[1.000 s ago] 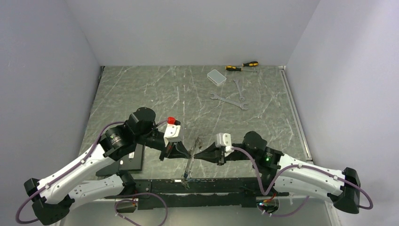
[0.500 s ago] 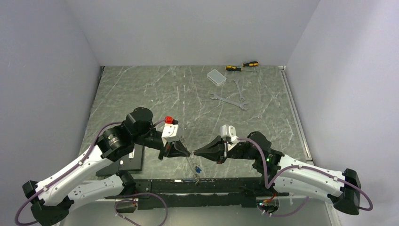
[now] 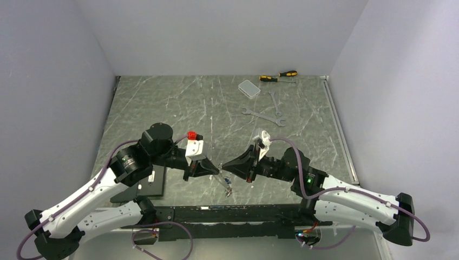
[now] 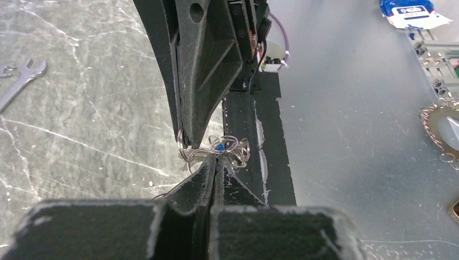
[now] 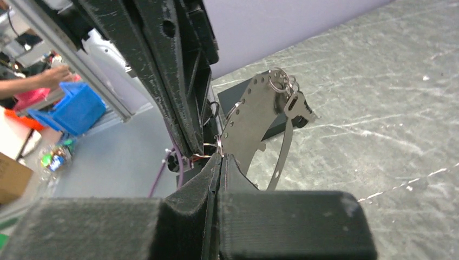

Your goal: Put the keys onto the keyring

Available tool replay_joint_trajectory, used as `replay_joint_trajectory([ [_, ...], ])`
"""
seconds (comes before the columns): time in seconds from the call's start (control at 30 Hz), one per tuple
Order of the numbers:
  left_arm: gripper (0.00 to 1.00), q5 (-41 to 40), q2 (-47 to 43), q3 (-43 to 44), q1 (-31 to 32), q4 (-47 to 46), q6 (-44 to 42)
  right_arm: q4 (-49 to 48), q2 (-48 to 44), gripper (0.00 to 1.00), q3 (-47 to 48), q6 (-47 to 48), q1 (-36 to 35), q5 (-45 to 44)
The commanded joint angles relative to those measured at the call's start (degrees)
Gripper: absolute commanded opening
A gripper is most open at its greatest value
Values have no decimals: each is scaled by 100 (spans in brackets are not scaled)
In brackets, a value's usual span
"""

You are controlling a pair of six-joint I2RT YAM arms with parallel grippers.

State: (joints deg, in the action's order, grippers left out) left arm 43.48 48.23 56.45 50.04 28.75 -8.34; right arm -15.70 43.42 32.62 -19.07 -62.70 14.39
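Silver wire of the keyring (image 4: 214, 149) hangs just beyond the black rail (image 3: 254, 212), pinched from both sides by the left gripper (image 4: 215, 162) and right gripper (image 5: 221, 157), jaws clamped tight on it. Several keys (image 5: 254, 116) dangle beneath. Threading looks under way; next, a key's hole must meet the wire's free end. Room is tight toward the rail, open beyond it towards the wrenches (image 3: 263, 115).

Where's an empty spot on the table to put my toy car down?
The biggest bare patch of table is far left, between the left wall and the clear plastic box. Crowded: the far right, with screwdrivers and wrenches, and the near middle, where the left gripper and right gripper pinch the keyring with keys.
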Motion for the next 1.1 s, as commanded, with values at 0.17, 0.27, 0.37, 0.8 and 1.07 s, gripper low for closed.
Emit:
replay_joint_trajectory([
  [0.17, 0, 96, -244, -90, 19, -4, 95, 394, 72, 22, 533, -561, 88, -901],
  [0.27, 0, 139, -235, -81, 19, 17, 87, 654, -57, 50, 536, -173, 82, -815],
  [0.37, 0, 197, -226, -81, 14, 29, 88, 880, -309, 55, 438, 572, 86, -624],
  [0.8, 0, 887, -82, -57, 13, 39, 50, 994, -563, 53, 261, 2407, 87, 1663],
  [1.07, 0, 941, -28, -51, 6, 58, 65, 796, 118, 37, 452, 2738, 82, 2456],
])
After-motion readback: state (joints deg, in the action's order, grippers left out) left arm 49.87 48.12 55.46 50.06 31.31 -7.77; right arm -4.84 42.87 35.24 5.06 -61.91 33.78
